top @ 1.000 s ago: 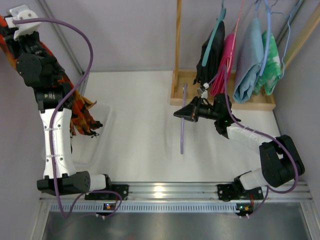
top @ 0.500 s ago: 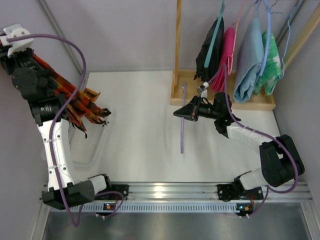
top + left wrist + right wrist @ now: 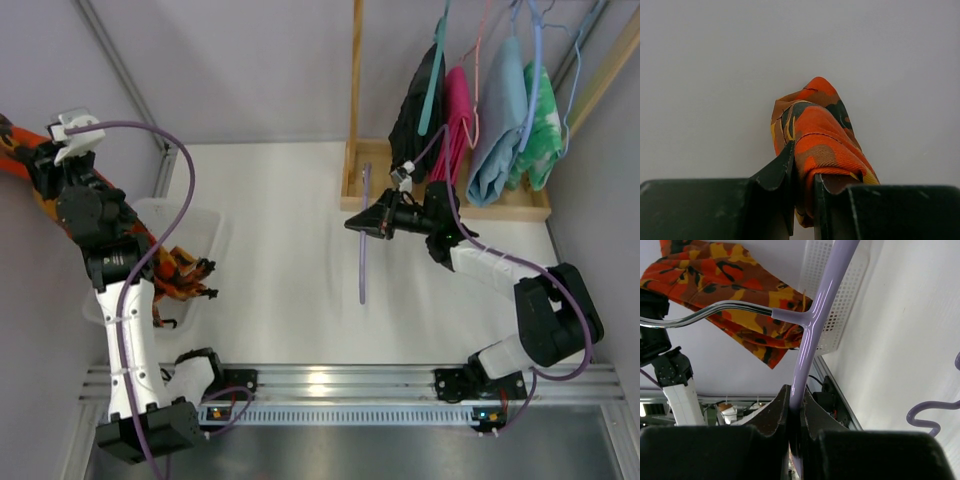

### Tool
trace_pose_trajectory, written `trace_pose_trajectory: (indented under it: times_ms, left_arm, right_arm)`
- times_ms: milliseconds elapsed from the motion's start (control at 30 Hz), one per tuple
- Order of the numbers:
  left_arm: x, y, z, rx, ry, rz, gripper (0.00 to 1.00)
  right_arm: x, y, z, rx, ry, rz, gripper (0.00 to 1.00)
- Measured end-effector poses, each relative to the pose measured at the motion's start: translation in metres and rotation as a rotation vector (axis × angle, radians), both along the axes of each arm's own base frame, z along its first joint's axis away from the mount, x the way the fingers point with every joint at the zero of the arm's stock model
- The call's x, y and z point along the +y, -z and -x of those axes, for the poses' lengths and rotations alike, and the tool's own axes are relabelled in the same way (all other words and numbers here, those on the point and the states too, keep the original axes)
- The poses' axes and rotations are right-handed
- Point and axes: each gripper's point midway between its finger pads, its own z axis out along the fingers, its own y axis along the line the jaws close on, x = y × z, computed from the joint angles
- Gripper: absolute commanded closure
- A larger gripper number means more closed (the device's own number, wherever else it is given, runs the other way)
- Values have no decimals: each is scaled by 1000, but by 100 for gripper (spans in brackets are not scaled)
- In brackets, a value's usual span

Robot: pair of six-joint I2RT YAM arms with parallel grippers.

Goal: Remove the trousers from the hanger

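The trousers [image 3: 175, 265], orange with dark and yellow blotches, hang from my left gripper [image 3: 35, 165] at the far left and trail down over a white bin. In the left wrist view my left gripper [image 3: 804, 170] is shut on a fold of the trousers [image 3: 820, 135]. My right gripper [image 3: 365, 225] is shut on the bar of the lilac hanger [image 3: 362, 280], held above mid table. The hanger is bare. In the right wrist view the hanger [image 3: 812, 335] runs up from my right gripper [image 3: 796, 400], with the trousers [image 3: 715, 270] far beyond it.
A white perforated bin [image 3: 205, 225] stands at the left under the trousers. A wooden rack [image 3: 355, 100] at the back right carries black [image 3: 420, 100], pink [image 3: 458, 110], light blue [image 3: 500, 120] and green-white [image 3: 540, 125] garments on hangers.
My left arm has swung nearer and lower with the trousers, whose hanging end has dropped toward the bin. My right gripper and the hanger have barely moved.
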Motion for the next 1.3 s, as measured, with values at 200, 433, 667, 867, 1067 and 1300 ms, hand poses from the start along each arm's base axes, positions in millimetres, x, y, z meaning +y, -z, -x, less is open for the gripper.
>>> trace_pose_trajectory:
  times_ms: [200,433,667,867,1067,1300]
  left_arm:
    - [1,58,-3,116,-6,7,100]
    - [-4,128,-33,245,84,45,100]
    - [-25,168,-67,328,173,91,100]
    - [-52,244,-73,514,237,223,100]
    - [-67,335,-42,720,268,388,100]
    - [-88,416,-36,958,325,562,86]
  right_arm:
    - [0,-1,0,-1,-3,-1,100]
    - [2,-9,-2,-31,-8,-2,100]
    - [2,-8,-2,-30,-9,5,100]
    - [1,-6,-2,-31,-11,14,100]
    - [1,1,0,-35,-22,42,100]
    - [-3,11,7,-27,-38,88,100]
